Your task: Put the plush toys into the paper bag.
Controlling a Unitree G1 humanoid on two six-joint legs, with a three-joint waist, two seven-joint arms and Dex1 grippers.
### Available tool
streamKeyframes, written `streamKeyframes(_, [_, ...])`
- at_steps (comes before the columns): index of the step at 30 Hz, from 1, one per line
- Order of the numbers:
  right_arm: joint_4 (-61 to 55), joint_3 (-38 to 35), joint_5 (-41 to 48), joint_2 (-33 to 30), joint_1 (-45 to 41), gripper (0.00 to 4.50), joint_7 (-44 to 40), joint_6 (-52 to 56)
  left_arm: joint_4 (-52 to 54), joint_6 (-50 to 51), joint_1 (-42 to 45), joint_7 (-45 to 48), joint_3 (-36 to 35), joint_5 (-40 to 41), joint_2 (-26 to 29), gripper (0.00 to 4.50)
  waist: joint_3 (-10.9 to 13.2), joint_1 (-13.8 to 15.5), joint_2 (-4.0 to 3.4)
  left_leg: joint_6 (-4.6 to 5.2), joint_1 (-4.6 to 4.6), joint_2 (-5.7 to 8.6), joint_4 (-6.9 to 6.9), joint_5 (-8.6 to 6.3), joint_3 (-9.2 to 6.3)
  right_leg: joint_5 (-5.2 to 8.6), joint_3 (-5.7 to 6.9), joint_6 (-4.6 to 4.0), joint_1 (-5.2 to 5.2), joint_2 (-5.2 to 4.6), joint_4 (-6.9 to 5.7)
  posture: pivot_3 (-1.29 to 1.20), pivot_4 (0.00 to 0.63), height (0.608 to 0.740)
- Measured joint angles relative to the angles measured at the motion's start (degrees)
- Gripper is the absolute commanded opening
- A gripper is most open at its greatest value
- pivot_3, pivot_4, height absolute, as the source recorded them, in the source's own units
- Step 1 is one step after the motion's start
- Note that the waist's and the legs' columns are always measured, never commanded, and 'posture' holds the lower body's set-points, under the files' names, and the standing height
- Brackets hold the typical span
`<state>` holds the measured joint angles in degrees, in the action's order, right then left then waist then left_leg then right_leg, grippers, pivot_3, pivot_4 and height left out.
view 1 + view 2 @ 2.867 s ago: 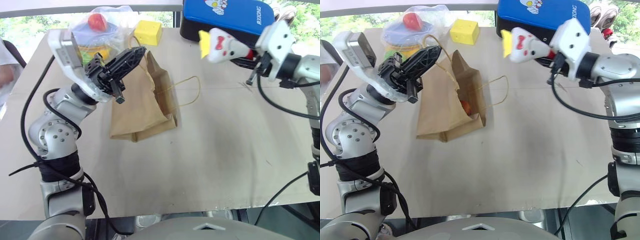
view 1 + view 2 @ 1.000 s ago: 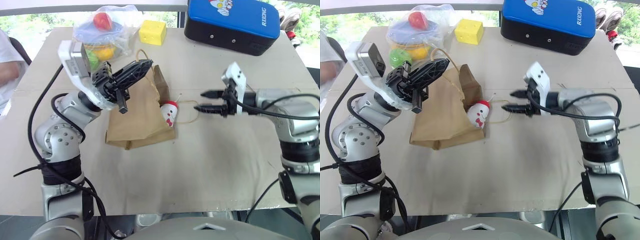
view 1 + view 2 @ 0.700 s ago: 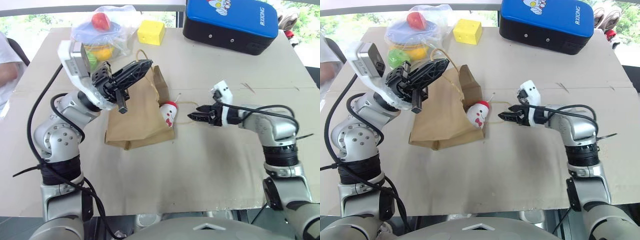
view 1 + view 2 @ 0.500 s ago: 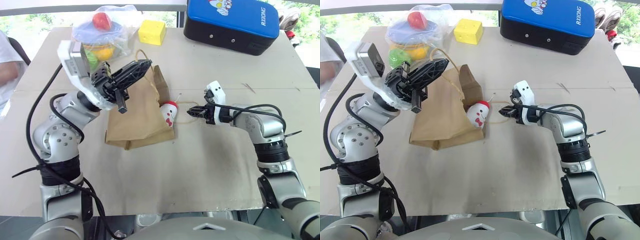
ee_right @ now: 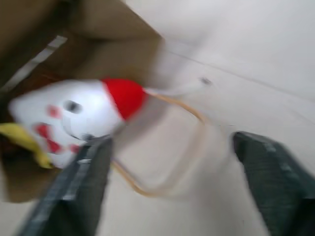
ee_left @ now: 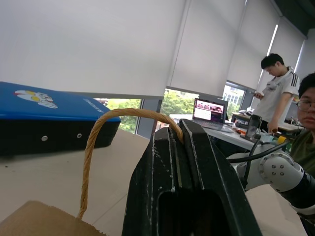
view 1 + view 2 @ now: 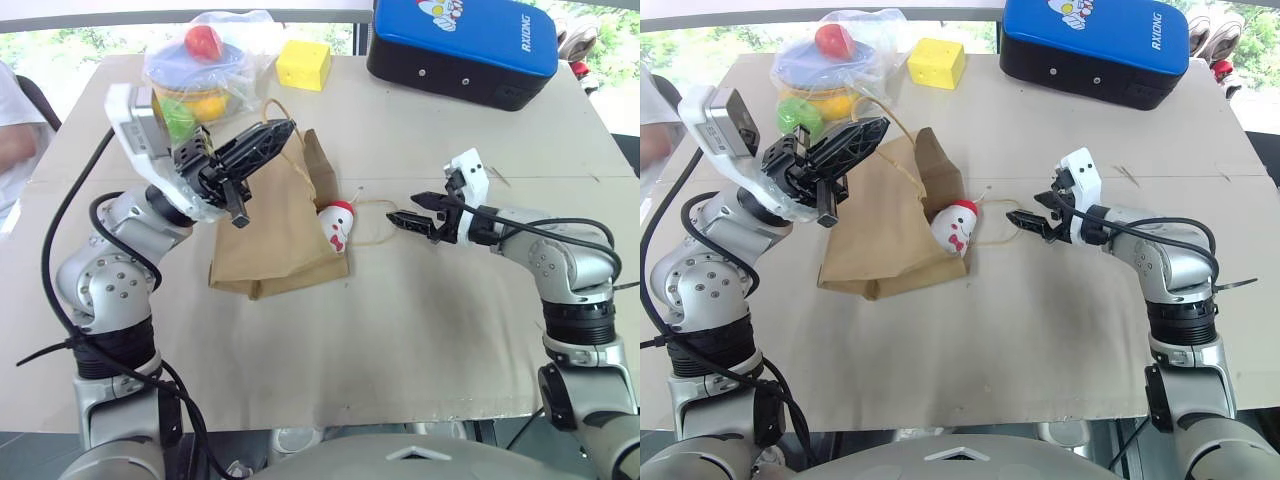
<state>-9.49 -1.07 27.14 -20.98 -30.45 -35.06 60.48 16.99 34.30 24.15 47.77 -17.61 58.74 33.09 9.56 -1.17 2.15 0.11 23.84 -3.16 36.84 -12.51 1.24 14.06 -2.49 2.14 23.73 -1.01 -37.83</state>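
White toy half in the bag, right jaws reopened

Head views: right gripper (image 7: 407, 208), pinched shut 1 moment ago, now gapes just beside the white plush toy (image 7: 338, 226) (red end out) at the paper bag (image 7: 275, 225) mouth; it needs pushing in.
Left wrist: left gripper (image 6: 178, 147) clenches 1 handle (image 6: 106, 142).
Right wrist: toy's long axis runs into bag.

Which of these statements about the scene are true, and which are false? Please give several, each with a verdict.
1. The left gripper is shut on a cord handle of the paper bag. True.
2. The white plush toy lies at the bag's mouth. True.
3. The right gripper holds the white plush toy. False: it is open and apart from the toy.
4. The yellow block is inside the bag. False: it stands on the table behind the bag.
5. The blue-and-black case lies at the table's far edge. True.
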Motion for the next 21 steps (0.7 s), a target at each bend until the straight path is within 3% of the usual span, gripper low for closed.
streamKeyframes(3, [2.5,0.4,0.0,1.1,0.0,3.70,1.3,0.8,0.0,0.0,0.1,0.0,0.1,0.0,0.0,0.00,0.0,0.0,0.00,0.00,0.00,0.00,0.00,0.00,-0.01,0.00,0.01,0.00,0.00,0.00,0.00,0.00,0.150,0.740])
streamKeyframes(6, [6.0,2.0,-0.3,2.0,0.1,2.87,1.7,0.1,0.0,0.0,0.3,0.1,0.1,0.0,0.0,0.00,0.0,0.0,0.00,0.00,0.01,0.00,0.00,0.00,0.00,0.00,0.01,0.00,0.00,0.00,0.00,0.00,0.150,0.740])
streamKeyframes(12, [7.9,2.4,0.3,3.6,0.2,0.05,0.3,-4.2,0.0,0.0,0.3,0.0,0.2,0.0,0.0,0.00,0.0,0.1,0.00,0.00,0.01,0.00,0.00,0.00,-0.01,0.00,0.01,0.00,0.00,0.00,0.01,0.00,0.150,0.740])
streamKeyframes(17, [0.9,-2.9,9.9,5.6,1.7,0.05,-3.3,-4.9,-0.2,0.1,0.6,-1.0,0.1,0.4,-0.6,0.00,0.0,0.1,-0.01,0.00,0.02,-0.01,-0.01,0.00,-0.03,0.00,0.02,0.01,0.00,0.00,0.01,0.00,0.150,0.740])
streamKeyframes(21, [-5.9,-12.6,25.6,6.0,-1.0,0.05,-0.2,0.1,-2.8,1.7,4.7,-5.5,-3.2,5.6,-1.3,0.00,0.0,0.2,-0.01,0.00,0.05,-0.02,0.02,0.00,-0.07,0.00,0.07,0.01,0.00,-0.01,-0.01,0.00,0.150,0.740])
